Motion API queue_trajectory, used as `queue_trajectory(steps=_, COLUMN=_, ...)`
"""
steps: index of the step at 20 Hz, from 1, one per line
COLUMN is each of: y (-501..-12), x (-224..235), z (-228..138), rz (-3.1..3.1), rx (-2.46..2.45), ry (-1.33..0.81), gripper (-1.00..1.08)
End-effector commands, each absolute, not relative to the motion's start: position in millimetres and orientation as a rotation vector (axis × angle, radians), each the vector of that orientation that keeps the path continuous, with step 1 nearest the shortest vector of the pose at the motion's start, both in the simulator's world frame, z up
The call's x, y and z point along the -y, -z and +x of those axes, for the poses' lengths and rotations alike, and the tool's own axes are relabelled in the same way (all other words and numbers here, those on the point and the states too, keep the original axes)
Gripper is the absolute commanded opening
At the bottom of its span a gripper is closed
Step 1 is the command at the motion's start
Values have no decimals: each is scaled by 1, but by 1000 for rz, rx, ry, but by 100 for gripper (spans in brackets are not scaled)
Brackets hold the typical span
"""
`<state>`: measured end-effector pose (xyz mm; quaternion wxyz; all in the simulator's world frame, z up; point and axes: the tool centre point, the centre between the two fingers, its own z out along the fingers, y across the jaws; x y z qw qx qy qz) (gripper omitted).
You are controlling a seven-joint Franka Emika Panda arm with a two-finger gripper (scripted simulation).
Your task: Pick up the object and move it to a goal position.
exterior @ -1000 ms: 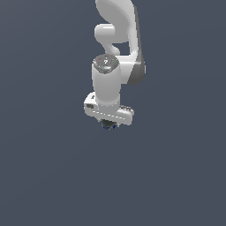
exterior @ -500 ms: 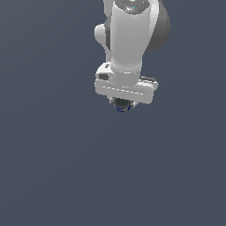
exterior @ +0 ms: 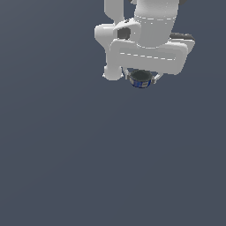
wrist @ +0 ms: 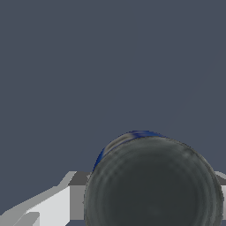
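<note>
The object is a small dark round puck (exterior: 141, 80) with a blackish-grey face and a blue side. It sits between the fingers of my white gripper (exterior: 141, 81), just under the wide white hand, near the top of the exterior view. The gripper is shut on it and holds it in the air. In the wrist view the puck (wrist: 152, 181) fills the near part of the picture, its blue rim showing at one edge, with a grey-white finger (wrist: 62, 198) beside it. The fingertips themselves are mostly hidden by the puck and the hand.
The white arm (exterior: 145, 26) comes in from the top of the exterior view. Behind and below it is a plain dark grey-blue surface (exterior: 88, 167) with no other objects, edges or goal marker visible.
The arm with the puck has moved up and toward the exterior view's right, and it now looks larger. The puck stays held between the fingers.
</note>
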<state>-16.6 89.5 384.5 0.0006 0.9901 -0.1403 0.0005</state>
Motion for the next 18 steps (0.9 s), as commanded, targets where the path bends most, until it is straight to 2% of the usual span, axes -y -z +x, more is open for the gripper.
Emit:
queue_trajectory(steps=1, y=-406, x=-100, z=-19, rz=3109, rx=442, ry=0, gripper=-100)
queue_trajectory(steps=9, y=-448, x=-121, z=-20, rz=3110, rx=441, ry=0, gripper=-100)
queue_trajectory(steps=18, y=-460, x=-127, z=-19, rz=3110, rx=441, ry=0, gripper=-100)
